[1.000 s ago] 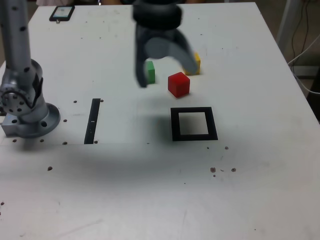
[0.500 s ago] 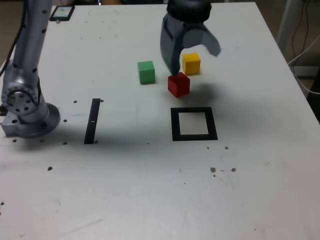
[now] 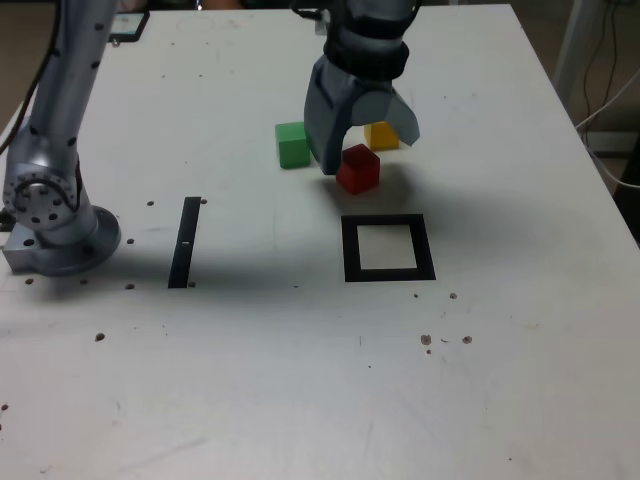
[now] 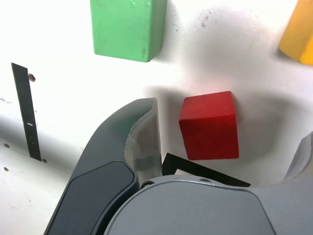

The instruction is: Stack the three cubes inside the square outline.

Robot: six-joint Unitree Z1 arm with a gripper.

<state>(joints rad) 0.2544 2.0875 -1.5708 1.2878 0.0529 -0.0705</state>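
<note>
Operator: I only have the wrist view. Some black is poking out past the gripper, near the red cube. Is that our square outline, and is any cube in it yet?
Observer: Yes. The exterior view shows the whole square outline, all four sides of it, with no cube inside.
Operator: Good. There's also a dark strip off on its own, away from the red cube. Where is that compared with the arm's base?
Observer: In the exterior view, the black strip lies flat between the arm's base and the square outline, a separate piece with bare table on both sides.
</note>
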